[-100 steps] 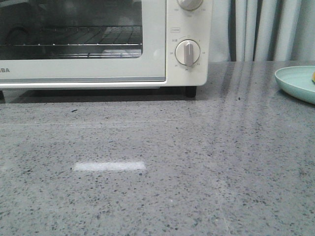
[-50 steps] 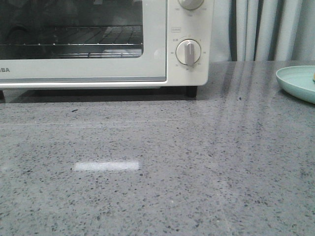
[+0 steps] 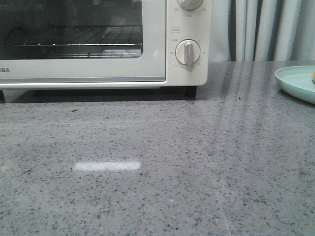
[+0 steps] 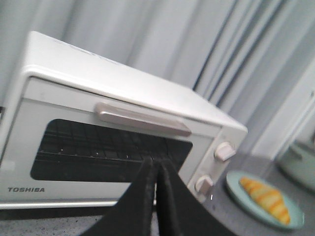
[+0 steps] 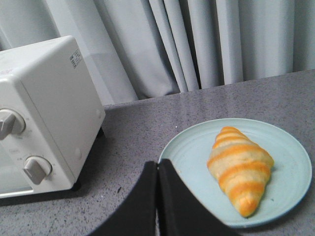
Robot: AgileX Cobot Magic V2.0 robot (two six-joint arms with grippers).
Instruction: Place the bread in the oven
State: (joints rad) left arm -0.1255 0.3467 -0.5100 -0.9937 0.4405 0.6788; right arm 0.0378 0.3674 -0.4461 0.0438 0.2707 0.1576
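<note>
We see both black grippers pressed together with nothing between their jaws: the right gripper (image 5: 157, 169) hangs near the pale mint-green round plate (image 5: 197, 147), the left gripper (image 4: 156, 167) faces the oven door. On that plate lies the golden-brown croissant with cream stripes (image 5: 239, 167), crescent-shaped and glossy, its long axis running from the plate's middle toward the rim, one tapered end pointing at the rim nearest the right wrist camera. In the front view only the plate's edge and a sliver of the croissant show on the speckled grey stone surface (image 3: 157, 172). Beyond stands the cream-white toaster oven (image 3: 162, 44), cut off above and left, door closed, wire rack dim behind glass. The left wrist view is sharp.
</note>
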